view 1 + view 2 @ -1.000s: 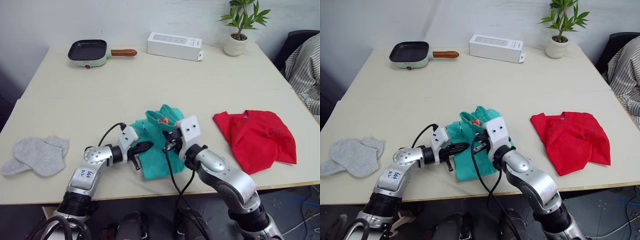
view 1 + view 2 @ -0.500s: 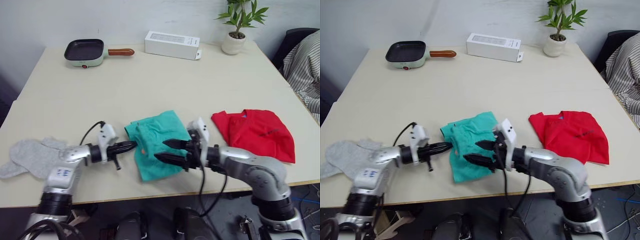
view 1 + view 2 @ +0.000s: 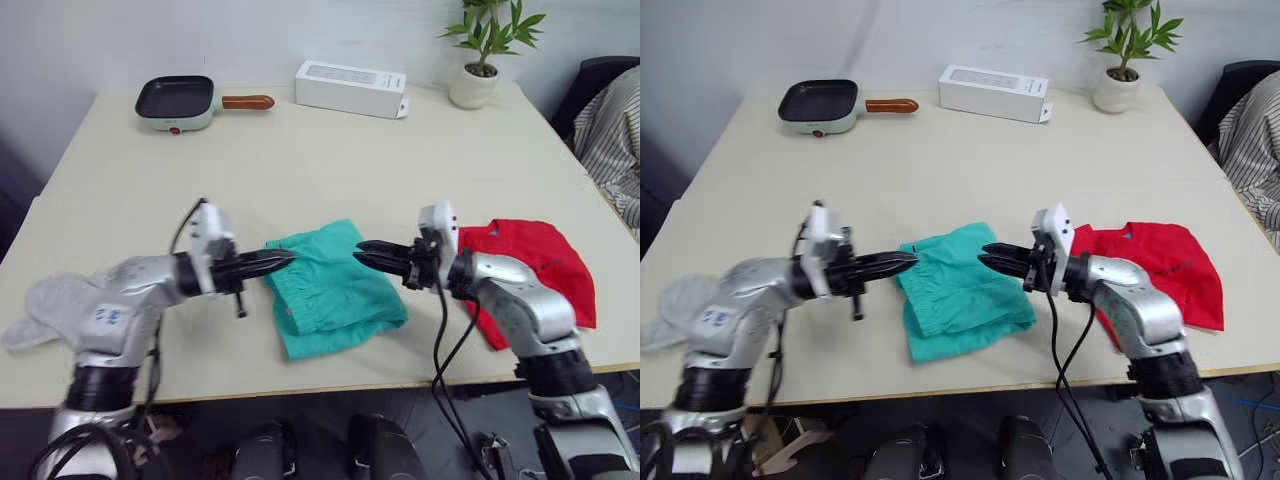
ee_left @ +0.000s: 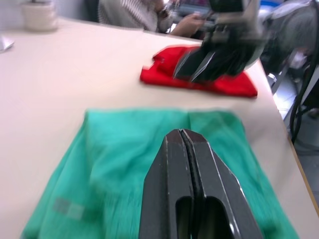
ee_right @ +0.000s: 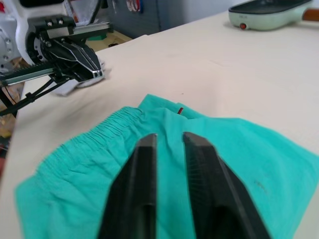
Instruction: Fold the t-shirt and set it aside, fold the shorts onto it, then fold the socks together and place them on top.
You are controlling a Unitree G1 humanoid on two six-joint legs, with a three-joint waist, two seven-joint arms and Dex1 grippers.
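The teal soft fabric shorts (image 3: 335, 288), folded into a rough rectangle with the gathered waistband toward the left pincer (image 3: 282, 258), lie flat on the pale wooden bench (image 3: 320, 150) between the two pincers. The left pincer hovers at the shorts' waistband edge with its black fingers pressed together, holding nothing. The right pincer (image 3: 366, 254) faces it from the opposite side, over the shorts' other edge, its fingers (image 5: 142, 199) parted by a narrow gap and also empty. Behind the right pincer, along its arm, lies the bright red cotton t-shirt (image 3: 540, 262), loosely crumpled and apart from the shorts. The light grey knitted socks (image 3: 50, 305) rest well behind the left pincer, beside that arm, near the bench edge.
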